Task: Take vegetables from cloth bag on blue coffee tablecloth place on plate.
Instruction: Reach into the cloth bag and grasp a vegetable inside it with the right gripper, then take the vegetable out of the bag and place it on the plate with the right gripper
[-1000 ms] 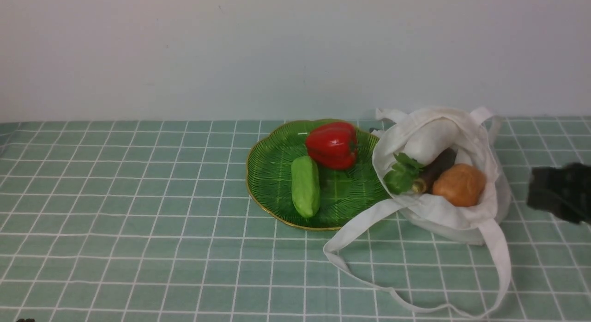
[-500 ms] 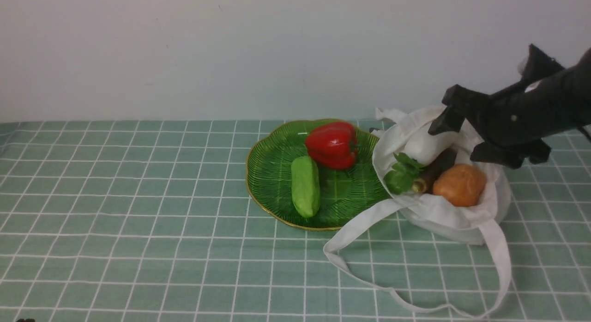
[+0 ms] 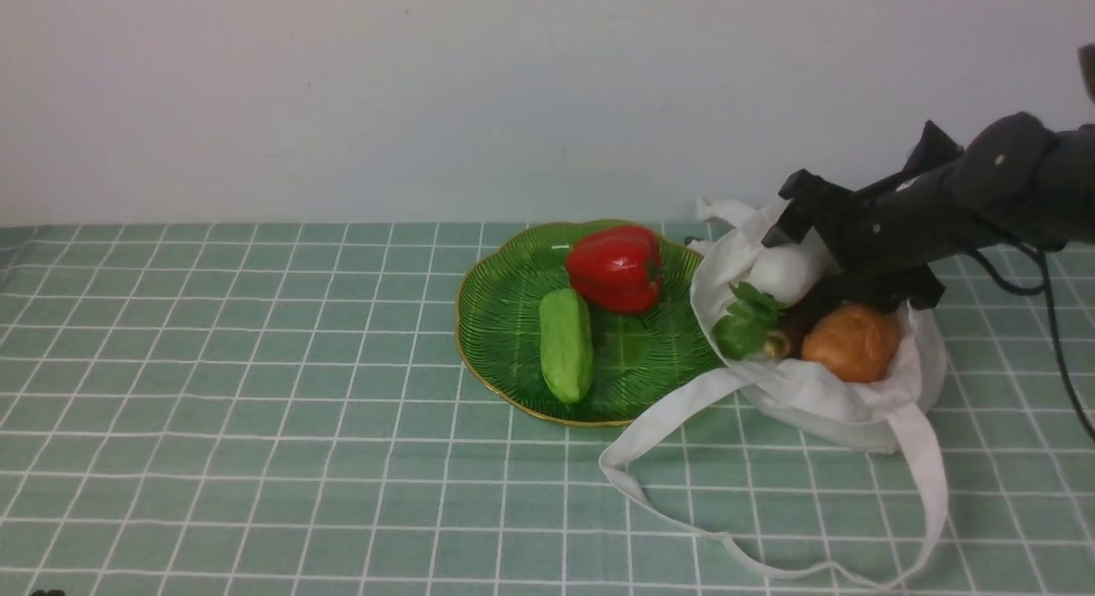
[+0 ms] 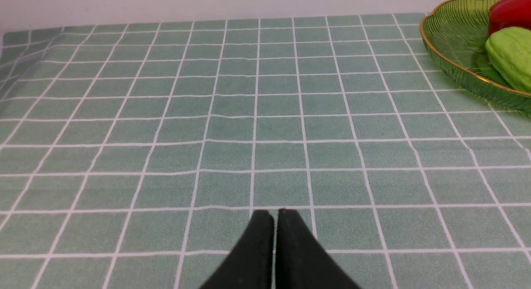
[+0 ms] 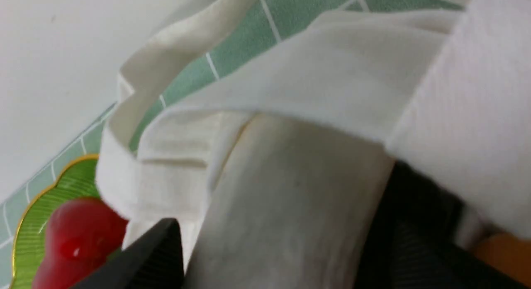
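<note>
Dropping from above the cloth bag point(image 3: 821, 408) into its mouth, right gripper point(image 5: 286, 197) now straddles the white radish point(image 3: 783, 275) lying inside, jaws spread apart; left gripper point(image 4: 274, 212) hovers closed over the tablecloth point(image 3: 257, 408).

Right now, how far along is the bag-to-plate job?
Done: cucumber and red pepper lie on the plate. In hand: the right gripper, jaws open, straddles the radish inside the cloth bag, not lifted. Left: carry it to the plate; a dark root and orange vegetable wait.
</note>
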### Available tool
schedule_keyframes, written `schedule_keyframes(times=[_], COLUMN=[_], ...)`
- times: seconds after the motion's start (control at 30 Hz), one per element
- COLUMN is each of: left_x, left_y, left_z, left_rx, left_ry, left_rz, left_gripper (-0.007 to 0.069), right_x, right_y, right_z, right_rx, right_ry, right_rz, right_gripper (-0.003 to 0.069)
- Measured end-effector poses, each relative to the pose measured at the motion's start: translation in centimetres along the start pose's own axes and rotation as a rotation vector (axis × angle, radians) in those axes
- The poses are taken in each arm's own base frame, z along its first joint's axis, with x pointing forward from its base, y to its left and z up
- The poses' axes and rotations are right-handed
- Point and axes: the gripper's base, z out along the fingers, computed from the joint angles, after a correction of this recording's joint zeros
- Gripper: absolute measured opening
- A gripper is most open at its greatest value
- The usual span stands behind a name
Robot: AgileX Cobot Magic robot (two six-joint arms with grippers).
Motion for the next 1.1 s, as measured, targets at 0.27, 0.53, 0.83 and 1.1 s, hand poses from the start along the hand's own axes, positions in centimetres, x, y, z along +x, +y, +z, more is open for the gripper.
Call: schedule_keyframes(times=[0.27,0.53,0.83,1.1], left_x=[0.0,0.0,0.0,0.0], left_y=[0.0,0.0,0.0,0.0], left_z=[0.0,0.0,0.0,0.0], left_rx=[0.000,0.000,0.000,0.000], left_ry=[0.000,0.000,0.000,0.000], left_rz=[0.000,0.000,0.000,0.000], left_gripper=[-0.0008,-0.0008,-0.0008,-0.0008], right_x=[0.1,0.4,0.3,5.3], right_y=[-0.2,0.7,4.0,9.3], right_z=[0.7,-1.5,-9.8,-10.2], right_rx=[0.004,-0.009,-0.103,-0.223], right_ry=[0.000,0.073,0.106,0.108], right_rz=[0.009,-0.087,-0.228,-0.529], right_gripper=[0.0501,0.0481,0.0481,0.0481])
